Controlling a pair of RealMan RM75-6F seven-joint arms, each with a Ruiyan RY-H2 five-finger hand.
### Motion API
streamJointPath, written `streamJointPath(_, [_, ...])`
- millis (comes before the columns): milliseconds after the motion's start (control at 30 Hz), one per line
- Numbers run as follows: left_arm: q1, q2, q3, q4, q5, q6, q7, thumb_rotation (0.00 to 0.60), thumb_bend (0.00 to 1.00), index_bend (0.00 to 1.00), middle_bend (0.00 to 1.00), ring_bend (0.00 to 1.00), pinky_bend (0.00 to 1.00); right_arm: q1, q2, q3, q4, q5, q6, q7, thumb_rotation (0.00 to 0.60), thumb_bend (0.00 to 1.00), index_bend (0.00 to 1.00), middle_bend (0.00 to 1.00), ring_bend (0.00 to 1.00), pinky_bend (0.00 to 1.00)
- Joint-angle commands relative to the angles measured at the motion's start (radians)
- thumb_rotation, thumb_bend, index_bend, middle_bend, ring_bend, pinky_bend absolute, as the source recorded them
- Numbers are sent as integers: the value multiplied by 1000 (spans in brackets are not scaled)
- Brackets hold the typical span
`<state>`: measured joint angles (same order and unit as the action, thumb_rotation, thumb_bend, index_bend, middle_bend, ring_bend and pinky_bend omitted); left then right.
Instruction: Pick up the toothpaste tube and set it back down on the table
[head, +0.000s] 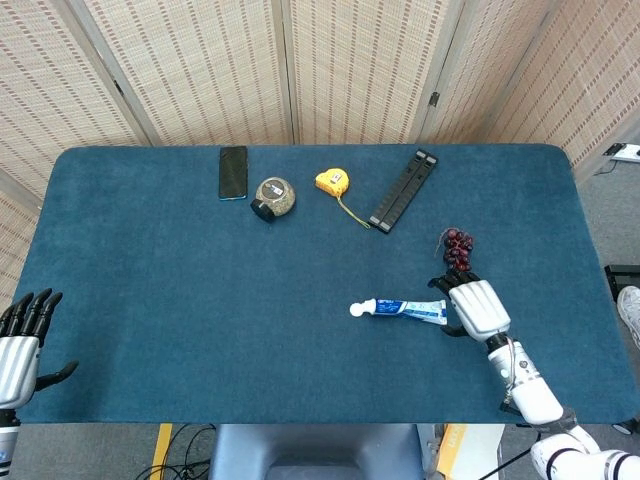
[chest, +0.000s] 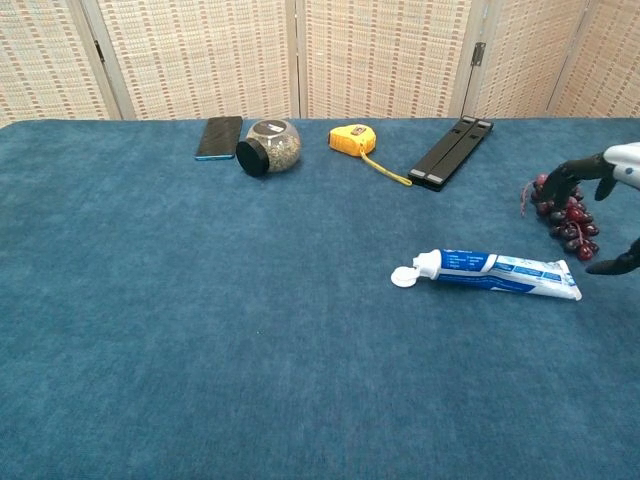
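Step in hand: the reach. My right hand (head: 478, 307) hovers just right of the crimped tail of the toothpaste tube (head: 405, 309), fingers spread wide, holding nothing. My left hand (head: 22, 340) waits at the near left table edge, fingers apart, empty.

The tube lies flat on the table (head: 180, 290), right of centre and toward the near side, white cap pointing left, tail right. A bunch of grapes (head: 457, 249) sits just far of my right hand, partly under its fingers in the chest view.

Next move, as I judge it: shift left over the tube body and close across its width, keeping clear of the grapes.

Materials: the tube is a slim, soft, glossy blue-and-white wedge; the cloth is a napped blue felt; the grapes are dark, round and shiny.
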<state>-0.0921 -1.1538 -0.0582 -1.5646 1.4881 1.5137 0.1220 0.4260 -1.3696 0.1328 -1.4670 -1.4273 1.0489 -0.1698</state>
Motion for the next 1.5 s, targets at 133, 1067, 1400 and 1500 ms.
streamJointPath(133, [1,-1,2,9,-3,-4,-11,600,138,91,84,47,137,54,-82,14,54,57,-57,-60,600,61,297,367,205,305])
streamJointPath(1067, [10,-16,7,82,-7,-7,-83,600,139,96,84,48,137,168,-258,28,206,214,-142,-158,600,245,417,457,297,370])
streamJointPath(1400, [-3,-19,1,93,-4,-20,-90,600,139,96,84,47,137,182,-270,16,218,219,-146,-158,600,418,526,542,367,403])
streamJointPath(1500, [-20,-12,-6,94,0,-37,-99,600,139,96,84,48,137,184,-263,12,209,205,-143,-139,600,481,563,569,390,415])
